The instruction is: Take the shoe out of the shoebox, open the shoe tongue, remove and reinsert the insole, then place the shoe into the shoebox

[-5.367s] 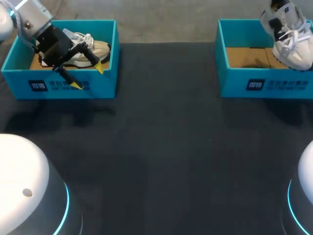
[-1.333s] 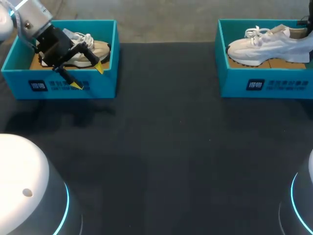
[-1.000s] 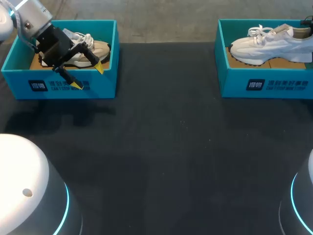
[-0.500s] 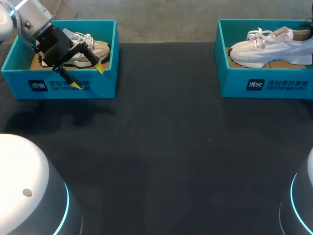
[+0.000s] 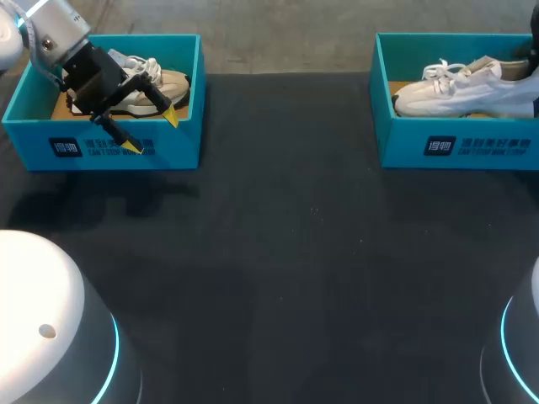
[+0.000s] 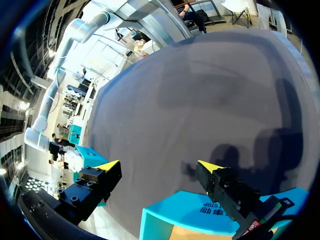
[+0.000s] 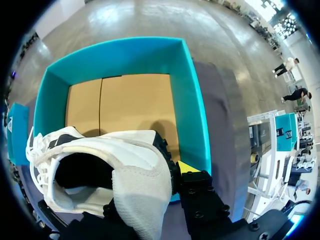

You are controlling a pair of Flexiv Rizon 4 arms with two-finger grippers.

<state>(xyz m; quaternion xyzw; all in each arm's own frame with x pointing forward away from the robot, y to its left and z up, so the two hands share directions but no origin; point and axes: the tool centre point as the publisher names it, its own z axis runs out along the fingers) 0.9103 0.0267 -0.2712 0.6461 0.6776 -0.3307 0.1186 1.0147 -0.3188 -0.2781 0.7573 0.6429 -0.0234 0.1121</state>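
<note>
Right wrist view shows your right jaws clamped on the heel of the white shoe (image 7: 135, 185), low inside the teal shoebox (image 7: 192, 115): seat its sole flat before releasing; left jaws hang wide open, empty, farther off.

A white lace-up sneaker (image 5: 467, 88) is being held by its heel inside the open teal shoebox (image 5: 455, 145) at the right, toe lowest and pointing toward the table's middle, above the cardboard floor. A beige sneaker (image 5: 173, 82) is being seen lying in the matching left shoebox (image 5: 181, 147).
</note>
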